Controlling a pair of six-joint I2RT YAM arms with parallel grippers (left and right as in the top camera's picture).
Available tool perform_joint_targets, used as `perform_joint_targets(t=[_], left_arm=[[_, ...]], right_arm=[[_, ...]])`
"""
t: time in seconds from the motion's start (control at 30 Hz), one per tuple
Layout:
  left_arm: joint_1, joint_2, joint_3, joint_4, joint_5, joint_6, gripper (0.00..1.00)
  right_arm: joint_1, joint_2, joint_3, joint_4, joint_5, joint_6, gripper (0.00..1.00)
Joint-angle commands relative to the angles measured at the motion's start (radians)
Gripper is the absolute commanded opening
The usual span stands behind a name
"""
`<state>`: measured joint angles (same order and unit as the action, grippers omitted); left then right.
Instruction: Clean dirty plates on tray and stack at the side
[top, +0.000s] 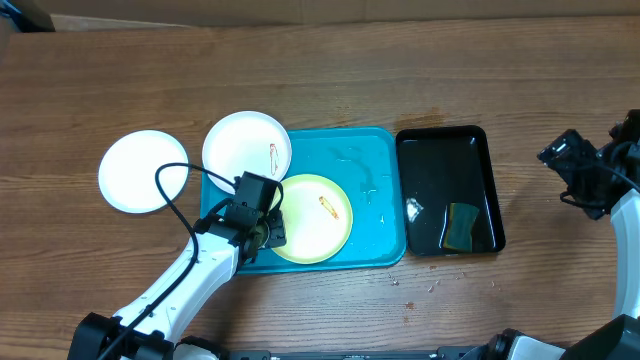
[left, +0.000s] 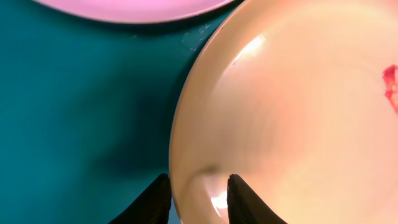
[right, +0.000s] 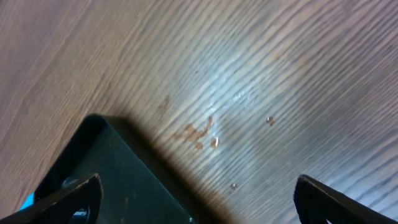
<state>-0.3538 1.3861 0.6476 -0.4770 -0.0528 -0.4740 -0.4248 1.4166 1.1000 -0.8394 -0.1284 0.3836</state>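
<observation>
The left arm reaches in from the lower left, the left pincer (left: 198, 198) pinching the rim of the yellow-green plate (top: 312, 218) on the blue tray (top: 372, 160), while the right pincer (right: 199, 190) hangs wide open.

Tray (top: 375, 165) holds one plate (top: 312, 218), another (top: 246, 145) overlaps its corner — third (top: 143, 171) left, narrow tray (top: 450, 160) right.

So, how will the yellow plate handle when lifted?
The yellow plate looks rigid, so it probably won't flex. Its glossy surface may slip in the left gripper straddling its rim. Held at one edge, it will likely tilt.
</observation>
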Motion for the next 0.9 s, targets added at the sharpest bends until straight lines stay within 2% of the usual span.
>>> perform_joint_targets(t=[0.0,0.07,0.1,0.23,0.33,0.47,0.63,0.87], left_arm=[[0.000,0.000,-0.007,0.013,0.033,0.051,0.32],[0.000,0.000,-0.007,0.015,0.047,0.051,0.31],[0.000,0.000,-0.007,0.015,0.047,0.051,0.31],[0.000,0.007,-0.007,0.019,0.047,0.051,0.31],[0.000,0.045,-0.007,0.025,0.056,0.048,0.31],[0.001,0.123,0.004,0.044,0.096,0.048,0.33],[0.001,0.138,0.024,0.041,0.104,0.057,0.34],[0.002,0.138,0.026,0.063,0.079,0.087,0.37]], right_arm=[[-0.003,-0.016,0.039,0.003,-0.182,-0.167,0.89],[0.019,-0.020,0.082,-0.020,-0.221,-0.232,0.80],[0.042,-0.020,0.120,-0.053,-0.179,-0.232,0.79],[0.151,-0.020,0.239,-0.180,-0.039,-0.259,0.80],[0.253,-0.019,0.260,-0.245,0.024,-0.292,0.83],[0.366,0.003,0.236,-0.301,0.100,-0.288,0.83],[0.462,0.052,0.168,-0.340,0.101,-0.266,0.77],[0.542,0.107,-0.025,-0.257,0.191,-0.129,0.84]])
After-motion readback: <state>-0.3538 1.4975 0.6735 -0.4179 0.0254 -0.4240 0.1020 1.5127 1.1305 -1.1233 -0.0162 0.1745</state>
